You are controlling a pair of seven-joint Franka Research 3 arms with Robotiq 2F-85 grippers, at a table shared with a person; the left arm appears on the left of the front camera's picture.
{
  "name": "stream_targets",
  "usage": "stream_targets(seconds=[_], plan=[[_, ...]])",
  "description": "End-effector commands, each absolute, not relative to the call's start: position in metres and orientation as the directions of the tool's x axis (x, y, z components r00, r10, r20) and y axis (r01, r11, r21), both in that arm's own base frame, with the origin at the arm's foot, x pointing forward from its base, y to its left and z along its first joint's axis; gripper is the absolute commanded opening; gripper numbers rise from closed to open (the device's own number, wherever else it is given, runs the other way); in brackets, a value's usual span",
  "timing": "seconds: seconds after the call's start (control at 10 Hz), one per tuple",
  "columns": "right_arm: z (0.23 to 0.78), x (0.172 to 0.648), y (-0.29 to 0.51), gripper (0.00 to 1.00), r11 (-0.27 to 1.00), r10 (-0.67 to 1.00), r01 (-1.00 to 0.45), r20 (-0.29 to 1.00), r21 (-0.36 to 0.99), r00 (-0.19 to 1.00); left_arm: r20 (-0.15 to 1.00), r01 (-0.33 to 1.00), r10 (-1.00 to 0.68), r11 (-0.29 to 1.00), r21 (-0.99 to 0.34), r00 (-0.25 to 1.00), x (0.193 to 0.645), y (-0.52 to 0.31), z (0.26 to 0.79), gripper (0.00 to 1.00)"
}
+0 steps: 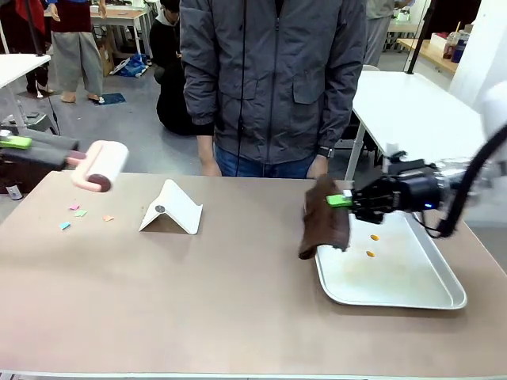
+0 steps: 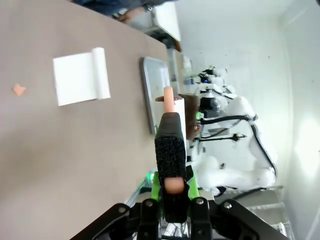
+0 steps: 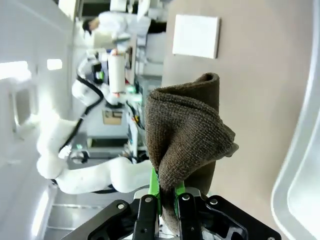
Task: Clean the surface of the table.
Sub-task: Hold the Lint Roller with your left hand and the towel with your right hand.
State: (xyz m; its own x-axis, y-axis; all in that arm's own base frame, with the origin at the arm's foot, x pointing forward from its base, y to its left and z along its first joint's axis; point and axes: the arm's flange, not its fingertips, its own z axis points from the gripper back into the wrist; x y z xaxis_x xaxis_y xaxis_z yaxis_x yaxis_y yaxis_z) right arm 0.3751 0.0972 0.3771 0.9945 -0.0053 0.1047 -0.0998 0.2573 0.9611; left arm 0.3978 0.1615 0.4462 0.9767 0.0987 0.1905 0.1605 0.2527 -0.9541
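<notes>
The beige-brown table carries a few coloured paper scraps at its left. Above the table's left end, my left gripper is shut on the dark handle of a lint roller with a white drum. In the left wrist view the gripper clamps that handle over the table. My right gripper is shut on a brown cloth, which hangs at the tray's left rim. The right wrist view has the gripper pinching the bunched cloth.
A white folded card stands left of centre. A metal tray with two orange bits lies at the right. A person in a grey jacket stands at the far edge, hands near the table.
</notes>
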Motion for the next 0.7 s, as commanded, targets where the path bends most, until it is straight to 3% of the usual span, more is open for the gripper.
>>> stream_targets(seconds=[0.0,0.3,0.6], plan=[[0.406,0.349,0.060,0.00,0.206,-0.135,0.006,0.022,0.979,0.991,0.225,0.206,0.148,0.131,-0.970,0.963,0.401,0.205,0.440,0.09],[0.427,0.323,-0.026,0.00,0.180,-0.253,0.173,-0.125,0.968,0.959,0.255,0.247,0.073,0.105,-0.963,0.964,0.388,0.280,0.427,0.09],[0.428,0.300,-0.089,0.00,0.246,-0.341,0.242,-0.150,0.939,0.928,0.262,0.261,0.072,0.033,-0.965,0.962,0.371,0.344,0.422,0.09]])
